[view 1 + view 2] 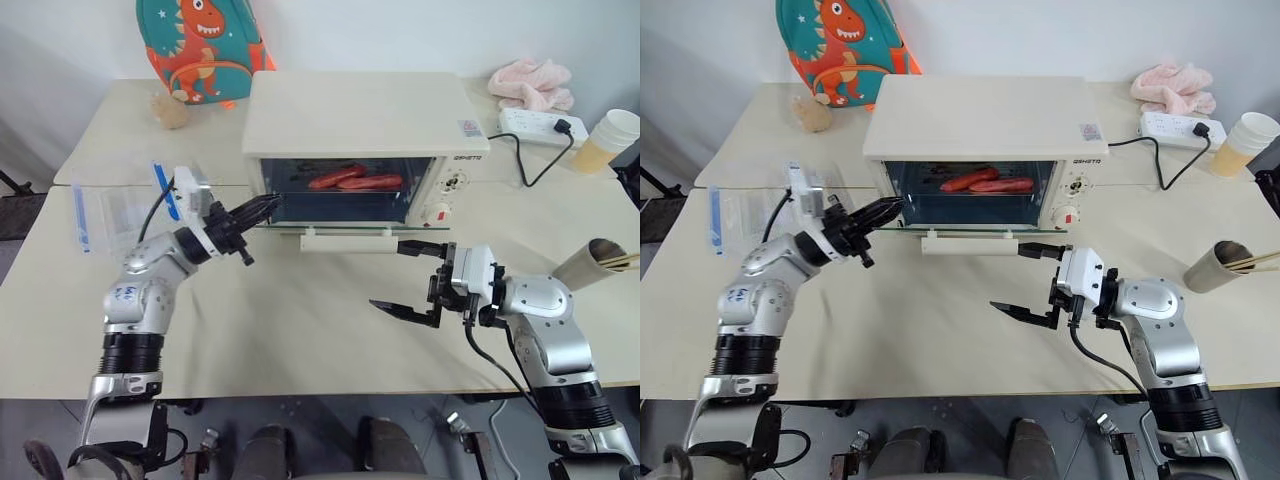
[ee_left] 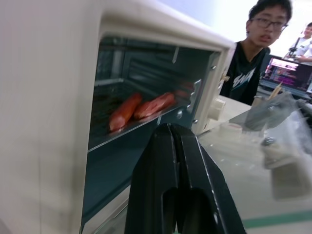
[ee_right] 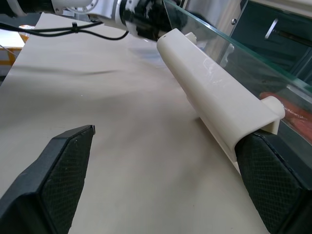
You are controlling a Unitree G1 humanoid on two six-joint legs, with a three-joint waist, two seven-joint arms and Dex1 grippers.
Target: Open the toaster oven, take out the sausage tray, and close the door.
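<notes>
Already the door (image 1: pixel 345 228) is partly open, and the tray (image 1: pixel 352 188) with two sausages sits inside the oven (image 1: pixel 360 115). Left gripper (image 1: pixel 270 203), fingers pressed together, points at the opening's left edge. Right gripper (image 1: pixel 405 278) is spread wide, one finger (image 3: pixel 273 183) touching the handle (image 3: pixel 214 105) end.

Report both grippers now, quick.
Left gripper: fingers shut, empty, at the open oven mouth.
Right gripper: fingers open, holding nothing, by the door handle.
</notes>
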